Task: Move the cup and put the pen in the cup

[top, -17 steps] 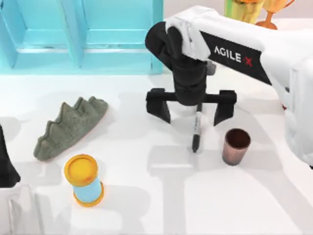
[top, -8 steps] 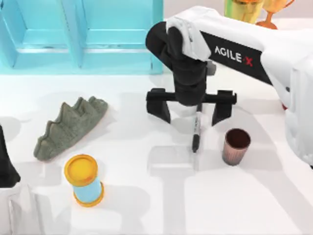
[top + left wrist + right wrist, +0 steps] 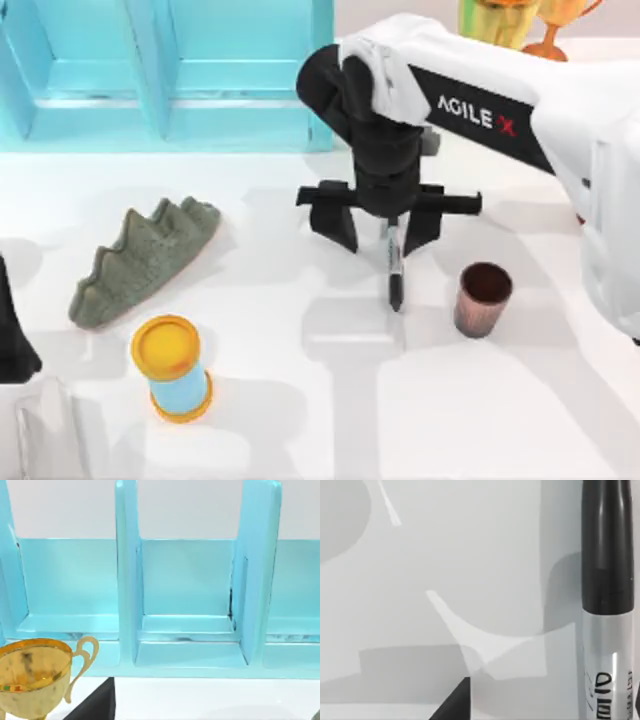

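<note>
On the counter [image 3: 330, 400], at ten o'clock of the cup [image 3: 483, 298], the pen [image 3: 396, 268] is straddled by the right claw [image 3: 388, 225], fingers spread; light, rigid and probably slippery, it is best gripped at its labelled middle.

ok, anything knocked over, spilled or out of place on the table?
Nothing stands out. The slim black marker pen lies flat between the right gripper's open fingers. The small copper-brown ribbed cup stands upright beside it; the blue cylinder with yellow-orange ends stands upright too.
</note>
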### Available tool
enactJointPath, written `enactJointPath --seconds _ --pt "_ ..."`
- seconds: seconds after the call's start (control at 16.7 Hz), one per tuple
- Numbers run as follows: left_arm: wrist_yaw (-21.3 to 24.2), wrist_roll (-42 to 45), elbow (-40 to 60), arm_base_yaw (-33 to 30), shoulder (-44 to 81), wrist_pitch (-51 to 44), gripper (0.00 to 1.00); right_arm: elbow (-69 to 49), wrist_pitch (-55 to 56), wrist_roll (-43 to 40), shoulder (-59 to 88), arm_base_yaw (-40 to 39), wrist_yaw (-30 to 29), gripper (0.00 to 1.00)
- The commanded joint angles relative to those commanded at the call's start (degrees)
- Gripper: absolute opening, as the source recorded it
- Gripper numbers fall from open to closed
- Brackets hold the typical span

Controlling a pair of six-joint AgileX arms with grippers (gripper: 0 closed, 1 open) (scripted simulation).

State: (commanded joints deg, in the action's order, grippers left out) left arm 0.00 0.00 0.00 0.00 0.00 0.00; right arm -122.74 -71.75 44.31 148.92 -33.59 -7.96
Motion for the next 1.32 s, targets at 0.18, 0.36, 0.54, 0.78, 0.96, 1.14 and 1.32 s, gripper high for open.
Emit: enactJointPath --seconds 0.18,0.36,0.54,0.78,0.96,1.14,1.32 --pt "0.0 0.0 0.0 0.0 0.0 0.0 1.0 0.0 0.0 0.0 0.0 0.0 0.0 0.0" --pt "0.0 0.0 0.0 0.0 0.0 0.0 1.0 0.0 0.0 0.0 0.0 0.0 0.0 0.0" --pt "0.0 0.0 0.0 0.0 0.0 0.0 1.0 0.0 0.0 0.0 0.0 0.0 0.0 0.0" --pt "0.0 0.0 0.0 0.0 0.0 0.0 1.0 -1.6 0.4 1.5 -3.4 -0.7 1.8 0.0" --pt "0.0 0.0 0.0 0.0 0.0 0.0 1.0 0.8 -0.1 2.3 -6.8 -1.8 2.0 0.0" --pt "0.0 0.0 0.0 0.0 0.0 0.0 1.0 3.2 -0.9 3.4 -10.0 -2.8 2.2 0.0" --pt "0.0 0.0 0.0 0.0 0.0 0.0 1.0 5.7 -1.7 4.6 -13.1 -3.7 2.3 0.0"
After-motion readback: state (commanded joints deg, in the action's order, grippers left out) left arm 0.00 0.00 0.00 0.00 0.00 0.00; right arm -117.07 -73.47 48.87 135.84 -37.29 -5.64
